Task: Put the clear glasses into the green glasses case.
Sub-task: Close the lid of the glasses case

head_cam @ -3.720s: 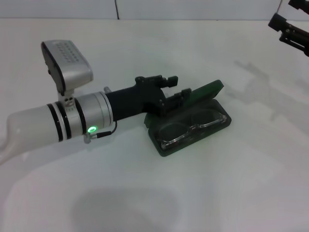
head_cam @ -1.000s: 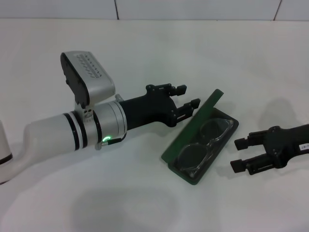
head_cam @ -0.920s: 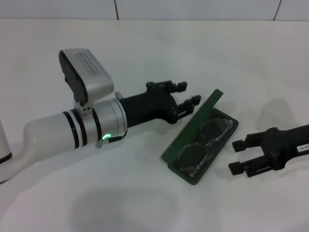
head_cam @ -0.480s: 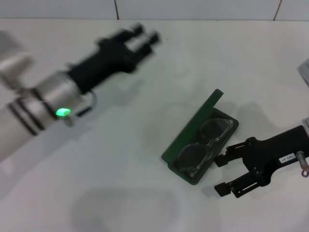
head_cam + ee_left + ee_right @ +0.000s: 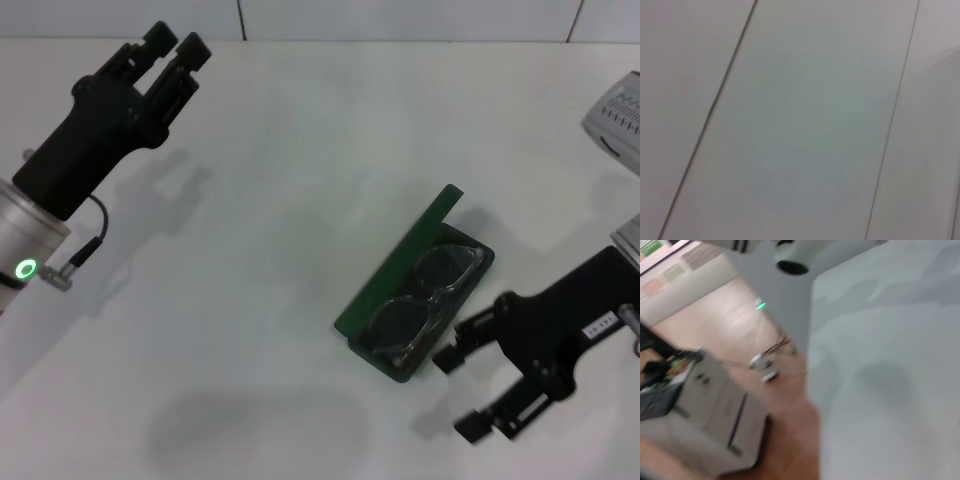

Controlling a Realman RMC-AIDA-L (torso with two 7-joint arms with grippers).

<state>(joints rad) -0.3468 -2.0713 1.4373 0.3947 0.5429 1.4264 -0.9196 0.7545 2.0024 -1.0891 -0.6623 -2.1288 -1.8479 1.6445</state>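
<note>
At the lower right of the head view, the right gripper (image 5: 462, 392) has its jaws spread wide and empty, one tip just beside the near long edge of the case (image 5: 412, 288), the other lower down over bare table (image 5: 260, 300); I cannot tell whether the upper tip touches the case. Outward from there, the case lies open at centre right, set diagonally, its green lid standing up along the far-left long side. Inside the dark tray sit the glasses (image 5: 420, 300), both lenses showing one above the other along the diagonal, apparently folded and lying within the walls. Far off at the upper left, the left gripper (image 5: 170, 48) is raised well apart from the case, its jaws narrowly parted and holding nothing. Neither wrist view shows the case or the glasses. Judging by this, the placing looks done: the glasses are in the case. If anything is left, it is only shutting the lid, which the task does not ask for, and drawing the right arm clear.
</note>
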